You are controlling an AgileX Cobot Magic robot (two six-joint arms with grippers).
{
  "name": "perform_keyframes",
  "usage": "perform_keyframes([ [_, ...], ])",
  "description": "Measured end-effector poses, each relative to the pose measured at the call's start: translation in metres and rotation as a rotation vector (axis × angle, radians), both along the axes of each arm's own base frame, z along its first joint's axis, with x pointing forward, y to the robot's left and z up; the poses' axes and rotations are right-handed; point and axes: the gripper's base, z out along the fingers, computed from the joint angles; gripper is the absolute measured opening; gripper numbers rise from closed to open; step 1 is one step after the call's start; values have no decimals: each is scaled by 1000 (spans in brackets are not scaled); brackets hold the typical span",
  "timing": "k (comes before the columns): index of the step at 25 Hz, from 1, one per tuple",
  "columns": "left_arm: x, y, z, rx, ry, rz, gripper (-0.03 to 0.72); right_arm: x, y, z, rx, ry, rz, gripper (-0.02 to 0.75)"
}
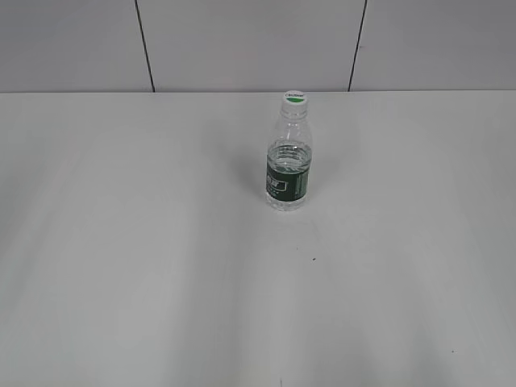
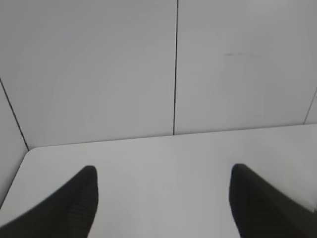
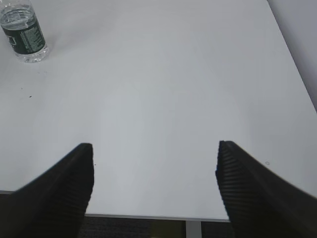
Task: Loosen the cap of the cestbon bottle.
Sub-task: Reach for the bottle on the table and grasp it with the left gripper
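Note:
The cestbon bottle [image 1: 288, 157] stands upright on the white table, a little right of the middle and toward the back, clear with a dark green label band. Its white cap [image 1: 294, 98] with a green mark sits on the neck. No arm shows in the exterior view. In the right wrist view the bottle's lower part [image 3: 25, 34] is at the top left, far from my right gripper [image 3: 154, 148], which is open and empty above the table's near edge. My left gripper [image 2: 163, 171] is open and empty over the table's far left part; the bottle is out of that view.
A white panelled wall [image 1: 242, 40] with dark seams stands behind the table. The table's rounded left corner [image 2: 29, 151] shows in the left wrist view. Its near edge [image 3: 148, 216] and right edge [image 3: 292, 54] show in the right wrist view.

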Motion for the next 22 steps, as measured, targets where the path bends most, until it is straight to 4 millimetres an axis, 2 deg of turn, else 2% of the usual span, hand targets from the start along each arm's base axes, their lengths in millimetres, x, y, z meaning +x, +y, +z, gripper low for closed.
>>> perform_keyframes([
  [4, 46, -4, -12, 27, -8, -11, 497, 0, 0, 0, 0, 0, 0, 587],
  [10, 85, -36, -28, 103, -166, -132, 496, 0, 0, 0, 0, 0, 0, 587],
  [16, 123, -71, -80, 121, -138, -230, 496, 0, 0, 0, 0, 0, 0, 587],
  [22, 151, -93, -143, 31, -87, -342, 496, 0, 0, 0, 0, 0, 0, 587],
])
